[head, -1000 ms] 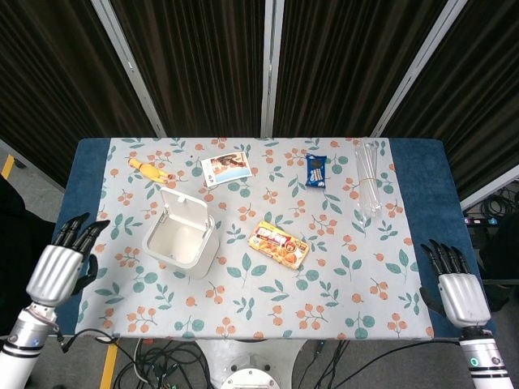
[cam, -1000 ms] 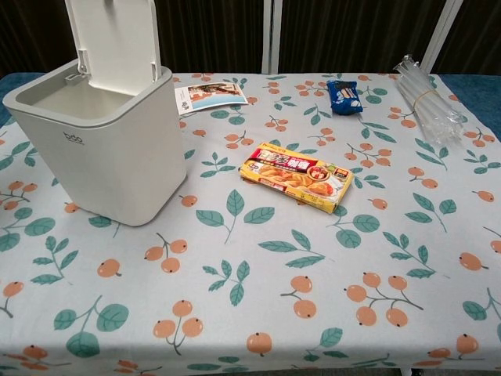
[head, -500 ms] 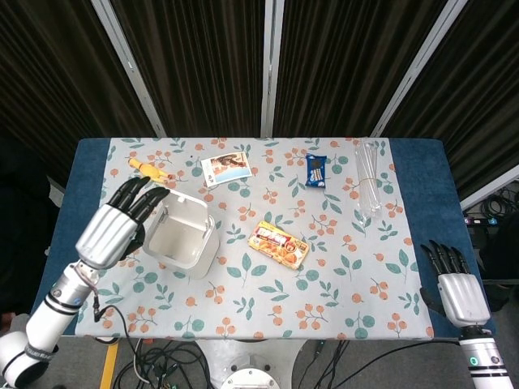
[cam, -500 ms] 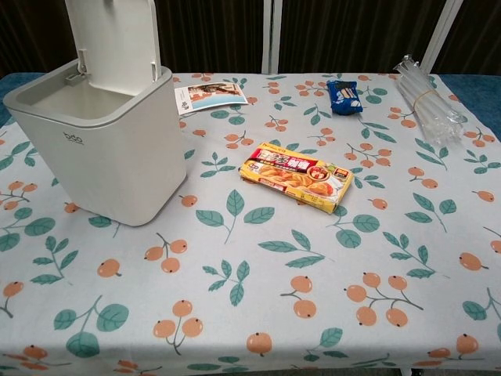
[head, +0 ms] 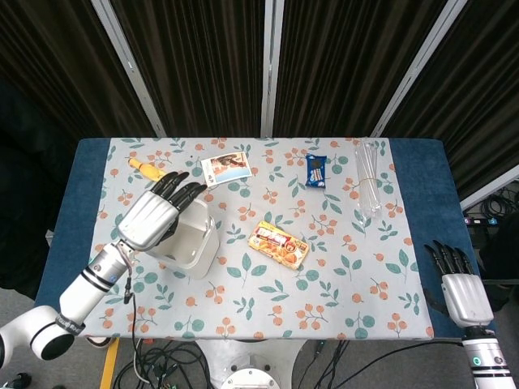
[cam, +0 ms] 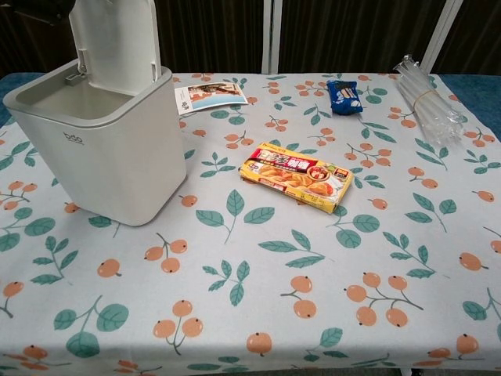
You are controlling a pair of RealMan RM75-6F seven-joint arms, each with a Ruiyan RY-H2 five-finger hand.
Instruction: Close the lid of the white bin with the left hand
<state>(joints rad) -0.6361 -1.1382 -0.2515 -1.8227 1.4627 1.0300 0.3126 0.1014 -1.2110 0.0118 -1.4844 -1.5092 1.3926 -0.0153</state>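
Observation:
The white bin [head: 195, 243] [cam: 102, 149] stands on the left part of the table. Its lid [cam: 117, 39] is upright, hinged at the far rim. My left hand [head: 154, 217] hovers over the bin's opening, fingers spread and stretched toward the lid, and hides most of the lid in the head view. Whether the fingers touch the lid I cannot tell. In the chest view only a dark bit of that hand [cam: 35, 9] shows at the top left. My right hand [head: 459, 290] hangs open off the table's front right edge.
An orange snack box [head: 279, 244] lies right of the bin. A card [head: 225, 169], a blue packet [head: 316, 171] and a clear plastic bundle [head: 369, 180] lie along the far side. A yellow toy [head: 146, 168] sits at the far left.
My left hand has swung from the table's left edge up and over the bin, reaching toward the lid. The lid still stands upright. The right hand has barely moved.

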